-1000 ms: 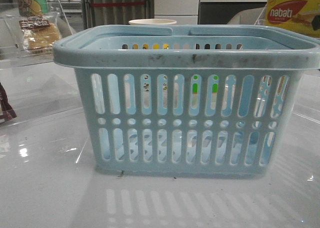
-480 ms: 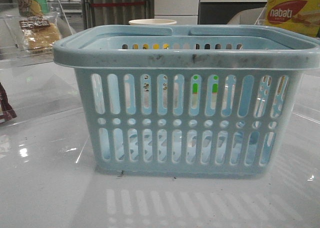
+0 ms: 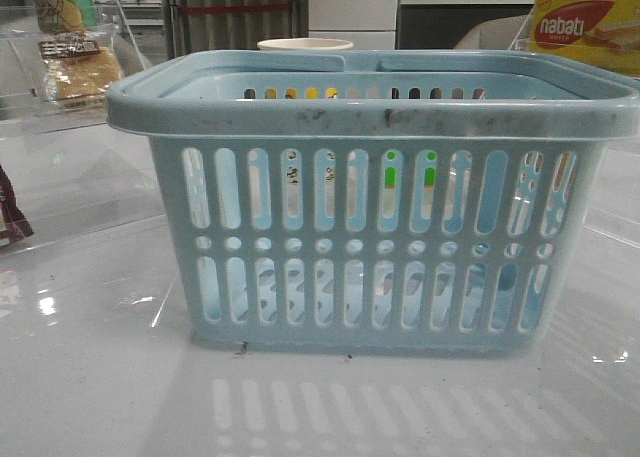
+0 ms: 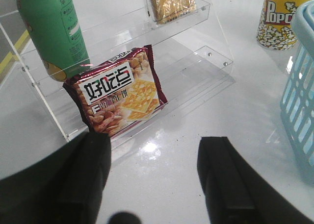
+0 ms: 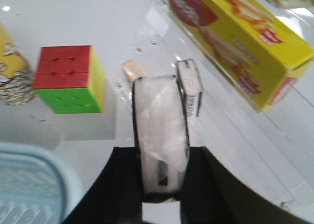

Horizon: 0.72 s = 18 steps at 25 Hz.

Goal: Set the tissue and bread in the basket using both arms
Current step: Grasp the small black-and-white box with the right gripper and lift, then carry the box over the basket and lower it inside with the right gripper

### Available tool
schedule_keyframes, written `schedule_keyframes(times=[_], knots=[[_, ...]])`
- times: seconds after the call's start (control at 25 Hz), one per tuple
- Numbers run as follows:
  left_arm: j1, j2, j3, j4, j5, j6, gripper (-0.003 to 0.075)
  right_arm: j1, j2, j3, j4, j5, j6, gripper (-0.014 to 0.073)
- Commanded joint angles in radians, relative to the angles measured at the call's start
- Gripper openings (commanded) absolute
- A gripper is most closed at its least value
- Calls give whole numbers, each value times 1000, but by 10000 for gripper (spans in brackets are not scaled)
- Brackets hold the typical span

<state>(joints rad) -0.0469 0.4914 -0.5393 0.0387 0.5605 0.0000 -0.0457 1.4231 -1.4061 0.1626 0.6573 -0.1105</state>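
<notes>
In the front view the pale blue basket fills the middle of the glossy white table, its slotted wall and scuffed rim facing the camera. A pale cup rim shows just behind its far edge. Through the slots a green patch is visible beyond the basket.

To the left, a clear acrylic shelf holds the bread, golden-brown in a clear packet with a dark label, on an upper step. In the left wrist view the bread sits on that upper tier, with a green bottle beside it and a red snack packet with Chinese lettering leaning against the lower step. A popcorn cup stands near the basket's corner. The left gripper hangs over bare table with its fingers spread wide, holding nothing.

The right gripper is clamped on the tissue, a dark-edged packet with white contents, held upright between the fingers. Around it lie a Rubik's cube, a small white box, a small peach-coloured block and the yellow-and-red nabati box. The basket's rim is close by.

Behind the table stand pale cabinets and a dark doorway.
</notes>
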Motion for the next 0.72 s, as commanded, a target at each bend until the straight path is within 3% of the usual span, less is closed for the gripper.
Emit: schedule_keyframes(times=[0.0, 0.44, 0.68], knots=[[2, 10, -29, -6, -80, 0, 455, 71, -95, -39, 12, -7, -2, 235], [2, 10, -29, -6, -80, 0, 455, 317, -126, -39, 12, 84, -2, 235], [2, 10, -29, -6, -80, 0, 455, 394, -108, -39, 12, 127, -2, 235]])
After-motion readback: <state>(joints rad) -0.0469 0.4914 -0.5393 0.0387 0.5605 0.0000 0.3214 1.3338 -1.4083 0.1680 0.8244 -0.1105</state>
